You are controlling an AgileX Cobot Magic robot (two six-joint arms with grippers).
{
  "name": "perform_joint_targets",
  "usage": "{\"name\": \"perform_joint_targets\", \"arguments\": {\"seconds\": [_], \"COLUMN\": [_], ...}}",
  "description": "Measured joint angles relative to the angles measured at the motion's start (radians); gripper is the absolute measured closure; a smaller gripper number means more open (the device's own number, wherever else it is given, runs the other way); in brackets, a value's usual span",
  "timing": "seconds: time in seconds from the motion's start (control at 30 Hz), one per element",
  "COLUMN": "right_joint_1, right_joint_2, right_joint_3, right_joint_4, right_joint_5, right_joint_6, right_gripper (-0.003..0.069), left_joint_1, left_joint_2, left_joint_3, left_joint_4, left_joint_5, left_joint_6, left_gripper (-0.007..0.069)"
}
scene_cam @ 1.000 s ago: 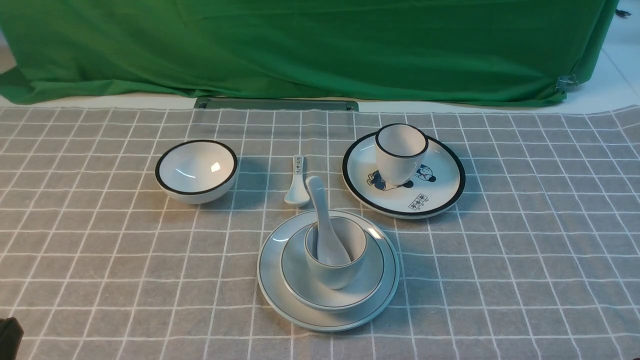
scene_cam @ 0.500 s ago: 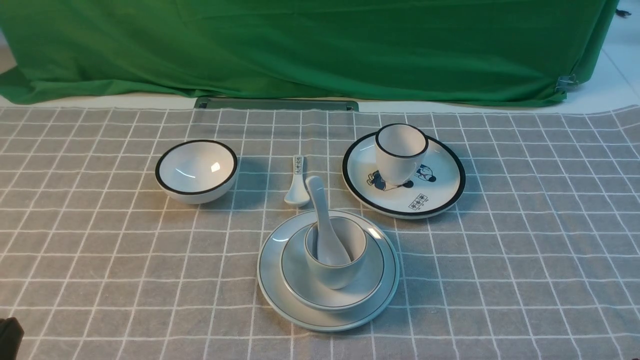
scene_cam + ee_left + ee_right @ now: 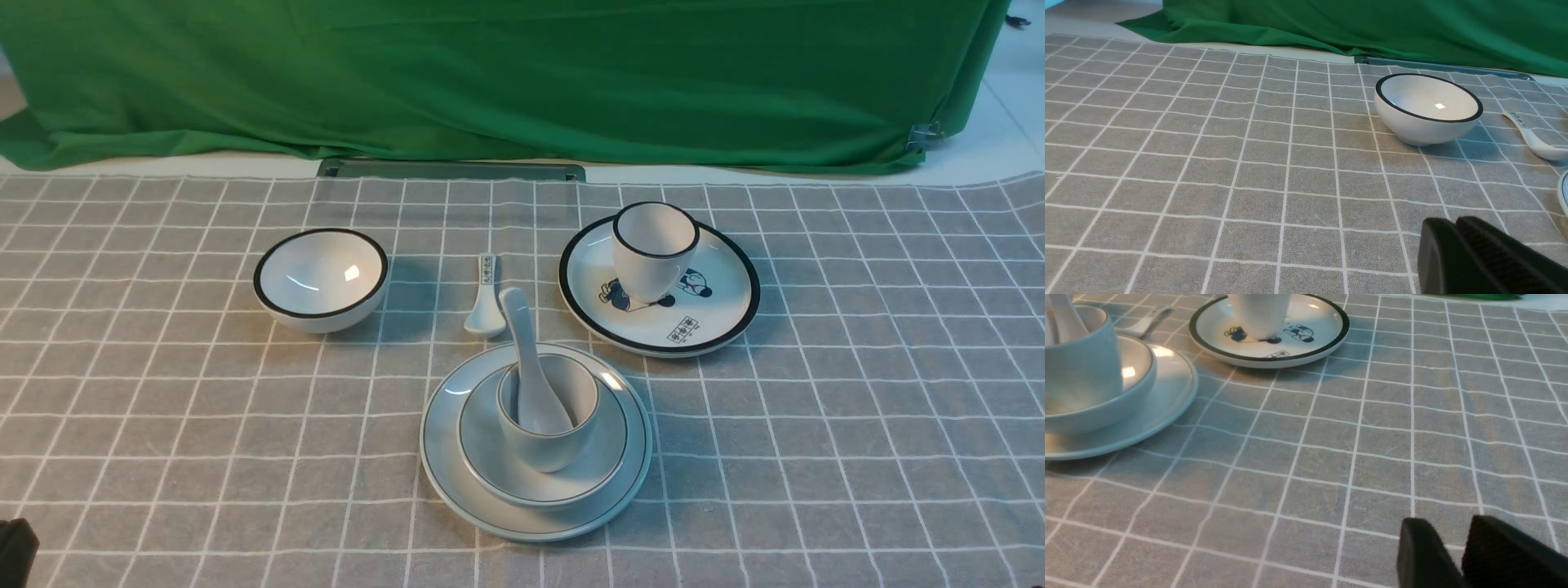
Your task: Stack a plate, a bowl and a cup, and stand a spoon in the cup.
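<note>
While the spoon [image 3: 529, 371] stands in the cup [image 3: 547, 412], the cup sits in the bowl [image 3: 543, 445] on the plate [image 3: 535, 445]. The left gripper [image 3: 1455, 228] is pressed together and holds nothing. The right gripper [image 3: 1449, 535] has a small gap and holds nothing.

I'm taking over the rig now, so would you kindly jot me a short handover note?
Left gripper: shut, empty, low over the cloth.
Right gripper: jaws slightly apart, empty, clear of the dishes.
Plate sits on the cloth, bowl on it, cup in the bowl, spoon standing in the cup.
Done: the whole stack. Left: nothing that I can see.
</note>
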Motion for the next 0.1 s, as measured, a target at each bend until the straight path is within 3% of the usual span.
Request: {"name": "perform_joint_targets", "arguments": {"seconds": [0.1], "right_joint_1": [0.000], "right_joint_2": [0.000], "right_joint_3": [0.000], "right_joint_4": [0.000], "right_joint_5": [0.000], "right_joint_6": [0.000], "right_gripper": [0.0443], "left_joint_1": [0.000], "left_joint_2": [0.000], "left_joint_3": [0.000], "left_joint_4": [0.000], "left_joint_5": [0.000], "left_joint_6": [0.000], "left_gripper": [0.0612]}}
